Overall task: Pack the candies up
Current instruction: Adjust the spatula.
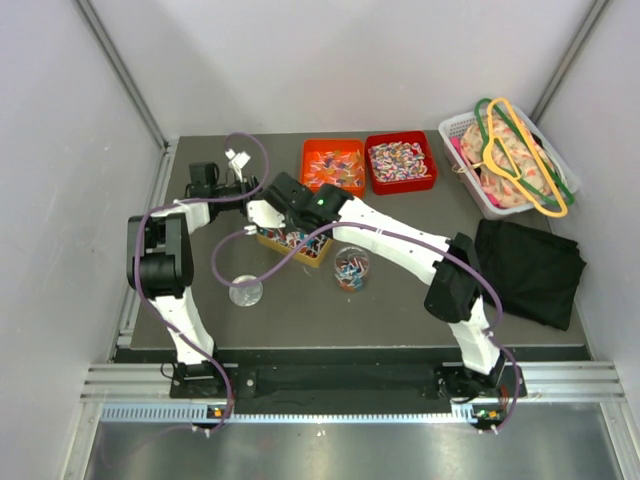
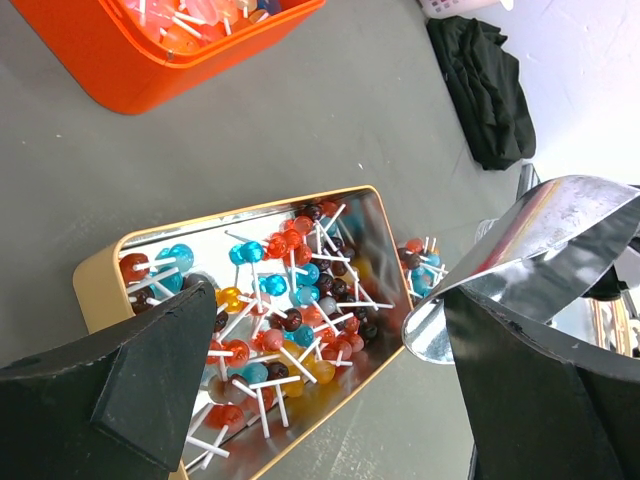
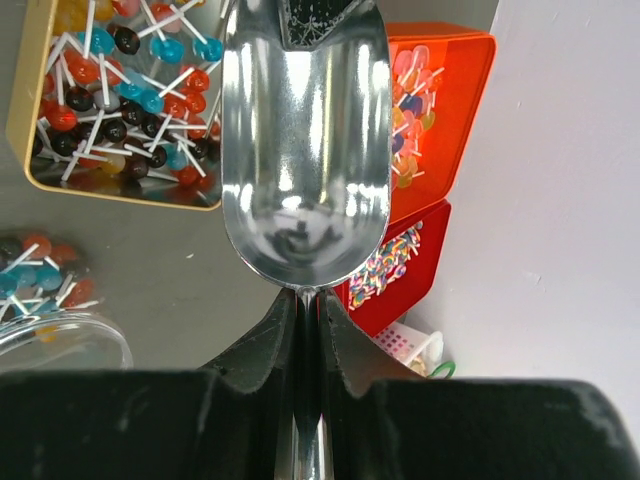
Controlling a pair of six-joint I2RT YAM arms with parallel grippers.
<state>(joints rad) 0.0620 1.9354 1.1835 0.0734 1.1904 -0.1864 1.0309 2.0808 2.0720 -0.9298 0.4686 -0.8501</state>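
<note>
left to right across the table (image 1: 400, 310): a clear round lid (image 1: 245, 291) lies toward the left edge. the left gripper (image 2: 330, 330), jaws spread wide and grasping nothing, hangs over a gold tin (image 2: 100, 290) of lollipops (image 2: 290, 300) near the table's middle. the right gripper (image 3: 308, 310) is clenched on the handle of a metal scoop (image 3: 305, 150), whose bowl sits above the tin's right end. a clear cup (image 1: 350, 268) holding more lollipops stands just beside the tin, on its near right. an orange bin (image 1: 333, 165) of lollipops and a red bin (image 1: 425, 183) sit side by side at the far edge. the candies (image 1: 398, 160) fill the red bin. a white basket (image 1: 452, 128) with hangers (image 1: 520, 150) occupies the far right corner, and a black cloth (image 1: 530, 270) lies by the right edge.
</note>
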